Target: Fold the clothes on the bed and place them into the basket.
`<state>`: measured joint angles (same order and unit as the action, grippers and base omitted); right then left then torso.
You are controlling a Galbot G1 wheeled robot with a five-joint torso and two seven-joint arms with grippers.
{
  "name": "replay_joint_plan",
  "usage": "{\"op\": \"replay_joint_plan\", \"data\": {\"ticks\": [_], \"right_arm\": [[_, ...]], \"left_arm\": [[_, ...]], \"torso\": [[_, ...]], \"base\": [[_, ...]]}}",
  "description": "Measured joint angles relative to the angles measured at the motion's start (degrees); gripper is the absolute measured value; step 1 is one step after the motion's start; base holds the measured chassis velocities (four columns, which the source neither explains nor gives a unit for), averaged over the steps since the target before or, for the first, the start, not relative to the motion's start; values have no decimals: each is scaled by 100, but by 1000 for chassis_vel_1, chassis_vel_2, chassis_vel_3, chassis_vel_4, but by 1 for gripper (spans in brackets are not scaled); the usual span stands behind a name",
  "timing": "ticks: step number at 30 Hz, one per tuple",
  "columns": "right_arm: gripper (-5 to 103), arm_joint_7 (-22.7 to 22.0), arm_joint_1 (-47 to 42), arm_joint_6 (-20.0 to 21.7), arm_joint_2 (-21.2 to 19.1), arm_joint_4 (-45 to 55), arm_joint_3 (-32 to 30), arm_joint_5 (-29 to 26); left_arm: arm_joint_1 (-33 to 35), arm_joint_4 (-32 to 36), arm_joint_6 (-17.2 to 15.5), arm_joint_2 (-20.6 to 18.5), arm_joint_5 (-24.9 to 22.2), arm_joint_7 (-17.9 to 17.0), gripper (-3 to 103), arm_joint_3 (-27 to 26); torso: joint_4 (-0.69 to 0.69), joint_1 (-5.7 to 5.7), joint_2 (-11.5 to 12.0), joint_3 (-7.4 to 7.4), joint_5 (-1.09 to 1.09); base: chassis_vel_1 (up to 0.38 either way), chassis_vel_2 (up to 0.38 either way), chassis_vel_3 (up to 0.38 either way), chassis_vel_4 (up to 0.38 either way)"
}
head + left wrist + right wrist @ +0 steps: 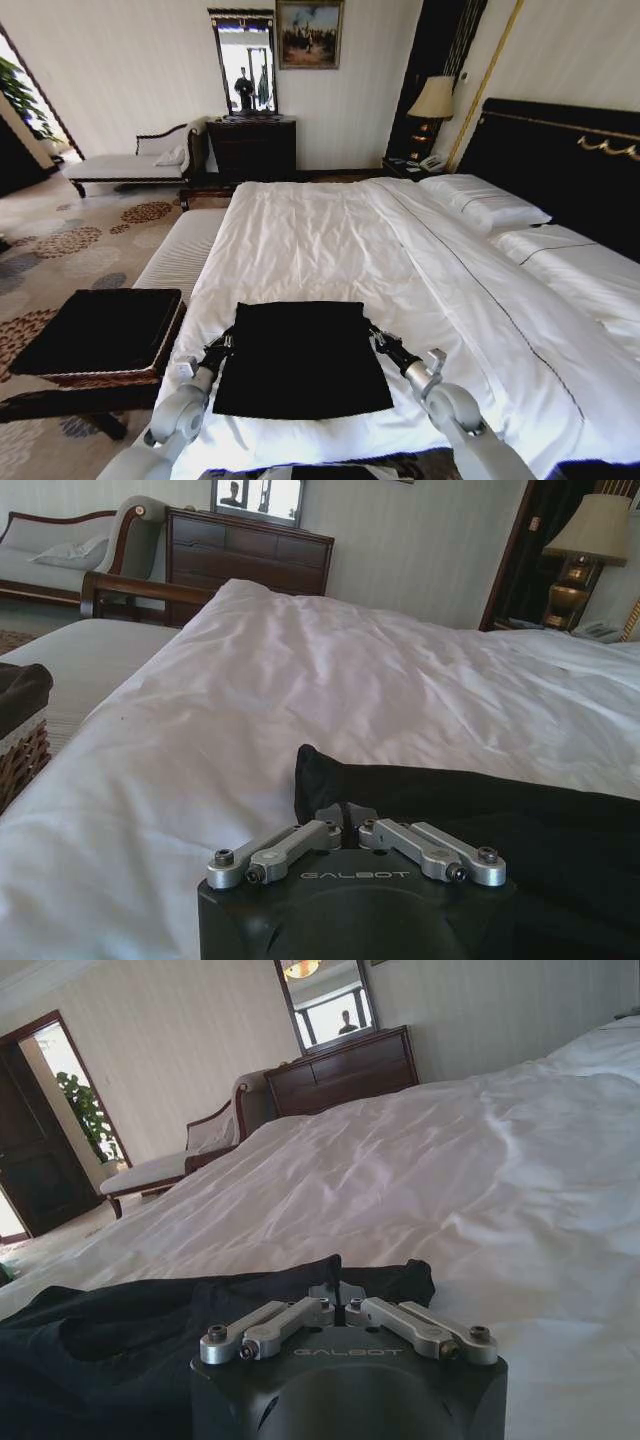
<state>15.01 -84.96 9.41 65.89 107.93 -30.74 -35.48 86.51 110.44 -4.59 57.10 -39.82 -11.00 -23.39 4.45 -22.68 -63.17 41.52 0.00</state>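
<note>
Black T-shirt (300, 358) lying folded into rough rectangle on white duvet of bed (330, 240), near foot edge, lettering not showing. Left gripper (226, 343) sitting at shirt's left upper corner, fingers (335, 816) closing on fabric edge. Right gripper (376, 338) sitting at right upper corner, fingers (338, 1292) likewise pinching cloth. Both arms reaching in from bed's long side, shirt stretching between them. Wicker basket (100, 332) with black top standing on bench at bed's foot, left of robot, apart from shirt.
</note>
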Motion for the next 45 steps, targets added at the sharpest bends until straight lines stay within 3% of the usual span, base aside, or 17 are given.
{"op": "replay_joint_plan", "data": {"ticks": [6,27,45], "right_arm": [[0,7,-282,-14,48,174,-235,-152],[0,114,-1046,-244,365,198,-318,145],[0,90,-1434,-198,370,491,-503,-19]], "left_arm": [[48,9,8,46,19,-53,2,-26],[861,345,171,249,584,27,2,-138],[1010,353,219,275,446,123,2,-400]], "torso": [[1,-2,2,1,-1],[1,-1,1,1,0],[1,-2,1,1,0]], "base": [[0,0,0,0],[0,0,0,0],[0,0,0,0]]}}
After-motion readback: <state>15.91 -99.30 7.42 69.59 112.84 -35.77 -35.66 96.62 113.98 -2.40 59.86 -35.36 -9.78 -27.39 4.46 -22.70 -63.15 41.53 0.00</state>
